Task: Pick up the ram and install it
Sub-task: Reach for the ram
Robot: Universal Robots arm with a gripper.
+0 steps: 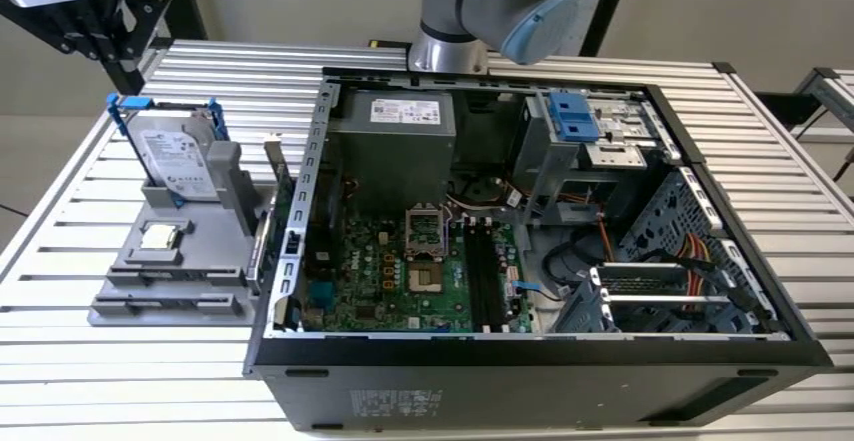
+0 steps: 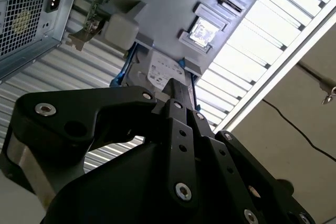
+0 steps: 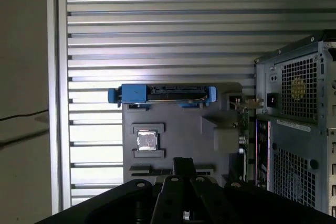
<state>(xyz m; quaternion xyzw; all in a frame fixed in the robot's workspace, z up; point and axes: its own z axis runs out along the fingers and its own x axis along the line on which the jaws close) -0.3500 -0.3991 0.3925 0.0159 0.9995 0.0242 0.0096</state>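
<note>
The ram (image 1: pixel 262 243) is a thin dark stick standing on edge in the slotted holders near the front edge of the grey fixture tray (image 1: pixel 134 271). In both wrist views it is seen edge-on (image 3: pixel 244 125) (image 2: pixel 94 6). My gripper (image 1: pixel 107 41) hangs high over the table's far corner at the exterior view's left, well above the tray and apart from the ram. Its black fingers look pressed together with nothing between them (image 3: pixel 184 163) (image 2: pixel 176 88). The black memory slots (image 1: pixel 483 281) on the motherboard lie inside the open case.
The tray also carries a silver hard drive in a blue frame (image 1: pixel 174 156) (image 3: pixel 163 94) and a small square CPU chip (image 1: pixel 160 236) (image 3: pixel 147 141). The open case (image 1: pixel 534 361) has tall metal walls, a power supply (image 1: pixel 394 141), a drive cage and loose cables.
</note>
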